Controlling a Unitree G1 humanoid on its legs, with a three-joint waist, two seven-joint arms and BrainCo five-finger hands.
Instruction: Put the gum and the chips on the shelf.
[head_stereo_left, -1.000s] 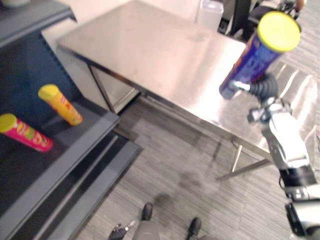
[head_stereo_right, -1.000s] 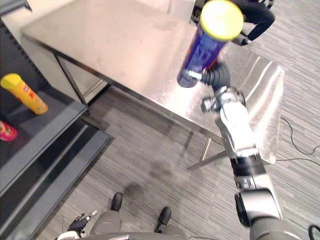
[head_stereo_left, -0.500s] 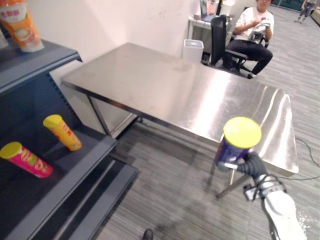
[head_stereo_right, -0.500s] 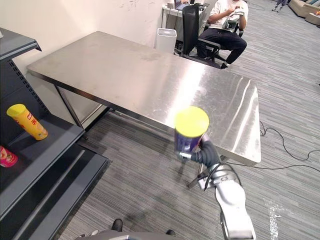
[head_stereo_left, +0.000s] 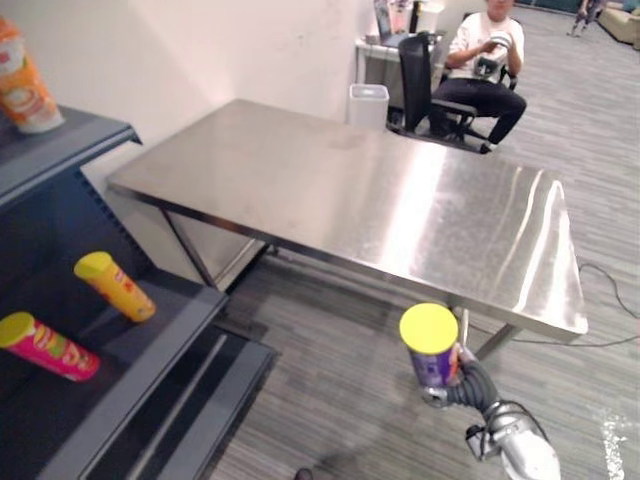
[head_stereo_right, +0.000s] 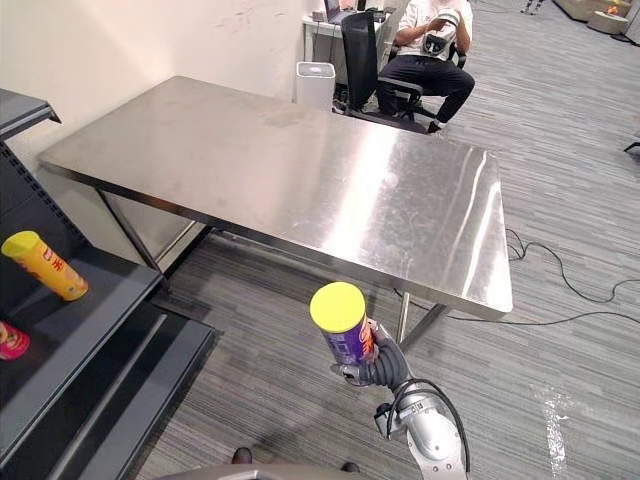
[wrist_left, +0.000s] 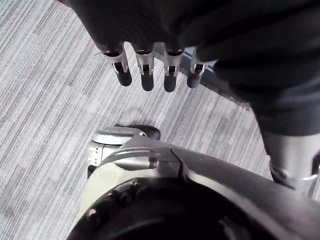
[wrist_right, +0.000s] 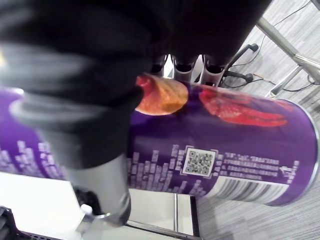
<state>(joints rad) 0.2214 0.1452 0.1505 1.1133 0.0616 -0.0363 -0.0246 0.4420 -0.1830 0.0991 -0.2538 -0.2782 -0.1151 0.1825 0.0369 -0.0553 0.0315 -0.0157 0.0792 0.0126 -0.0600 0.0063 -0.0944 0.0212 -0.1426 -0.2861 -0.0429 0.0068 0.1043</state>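
Purple chips can (head_stereo_right: 347, 335), yellow lid up, stands at the frame's lower centre, right hand (head_stereo_right: 385, 368) curled round its base, well right of the shelf (head_stereo_left: 150, 335). Left hand (wrist_left: 150, 30) hangs straight-fingered.

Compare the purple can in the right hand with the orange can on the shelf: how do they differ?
Colour: the purple can has a purple body, while the orange can is orange-yellow.
Support: the purple can is gripped in the right hand and held in the air; the orange can rests on the dark shelf, free of any hand.
Shared: both are tall tubes with yellow lids.
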